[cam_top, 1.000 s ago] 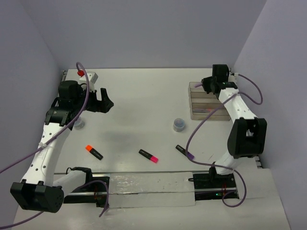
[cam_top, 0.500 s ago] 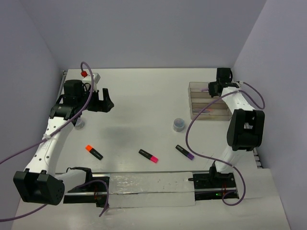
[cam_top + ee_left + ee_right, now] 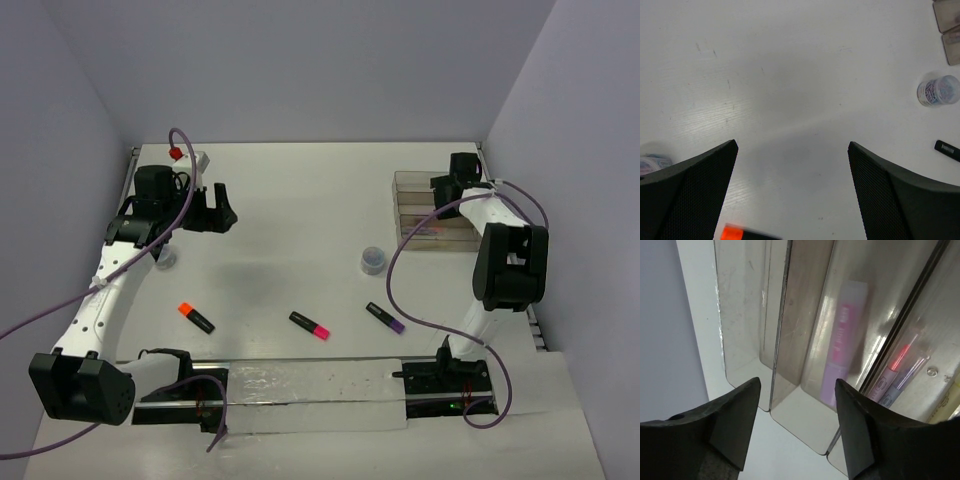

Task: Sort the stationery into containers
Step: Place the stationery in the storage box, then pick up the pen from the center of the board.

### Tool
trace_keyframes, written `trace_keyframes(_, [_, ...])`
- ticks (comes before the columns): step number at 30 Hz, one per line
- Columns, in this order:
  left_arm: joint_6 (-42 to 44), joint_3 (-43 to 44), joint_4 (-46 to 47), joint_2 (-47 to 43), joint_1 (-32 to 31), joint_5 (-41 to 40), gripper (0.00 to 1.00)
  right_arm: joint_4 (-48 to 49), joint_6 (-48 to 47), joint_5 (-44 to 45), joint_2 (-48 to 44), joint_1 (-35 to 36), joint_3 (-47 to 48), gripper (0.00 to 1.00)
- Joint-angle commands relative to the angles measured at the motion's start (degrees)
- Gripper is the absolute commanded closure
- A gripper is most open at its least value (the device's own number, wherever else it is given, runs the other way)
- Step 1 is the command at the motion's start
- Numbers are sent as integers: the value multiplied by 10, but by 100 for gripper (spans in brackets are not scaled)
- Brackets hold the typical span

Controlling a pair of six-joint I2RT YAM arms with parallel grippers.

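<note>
The clear three-compartment tray (image 3: 399, 212) stands at the far right. My right gripper (image 3: 443, 187) hovers open and empty over its middle. A lilac marker (image 3: 842, 342) lies in the middle compartment and thin sticks (image 3: 900, 365) in the one beside it. My left gripper (image 3: 220, 212) is open and empty above bare table at the far left (image 3: 792, 150). An orange-capped highlighter (image 3: 197, 317), a pink-capped one (image 3: 310, 325) and a purple-capped one (image 3: 385, 318) lie on the table. The orange cap (image 3: 732, 233) shows below the left fingers.
One small round grey-blue piece (image 3: 373, 260) sits mid-table, also in the left wrist view (image 3: 938, 90). Another (image 3: 165, 258) sits under the left arm. Walls close in the table at the left, back and right. A clear sheet (image 3: 310, 395) lies along the near edge.
My right gripper has moved from above the tray's far end down toward its middle. My left gripper has stayed nearly in place. The highlighters have not moved.
</note>
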Motion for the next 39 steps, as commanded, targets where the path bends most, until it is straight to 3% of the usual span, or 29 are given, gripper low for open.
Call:
trace_keyframes(1, [-5,21,16,-6,1,-4,1,31,-48,2,-21,-4,19,29])
trace_keyframes(6, [-7,21,13,-10,1,3,1,51,-236,-46,-99,31,21,28])
trace_keyframes(9, [10,23,5,-15,1,-4,1,7,-388,8,-178,107,15,27])
trace_keyframes(12, [74,19,-15,-21,1,-9,1,-18,-525,56,-283,252,-45,24])
trace_keyframes(13, [100,16,-25,-23,1,-18,1,-21,-555,51,-314,285,-74,16])
trace_keyframes(14, [125,12,-36,-26,1,-32,1,-28,-581,36,-345,313,-110,0])
trace_keyframes(19, [171,-17,-60,-41,1,-83,1,-180,-545,-54,-354,328,-139,0])
trace_keyframes(22, [185,-53,-58,-72,1,-97,1,-284,-517,-34,-354,353,-163,0])
trace_keyframes(30, [213,-79,-54,-123,1,-110,1,-305,-497,-39,-286,429,-218,0])
trace_keyframes(39, [225,-98,-41,-139,1,-107,1,-265,-480,-32,-254,450,-263,0])
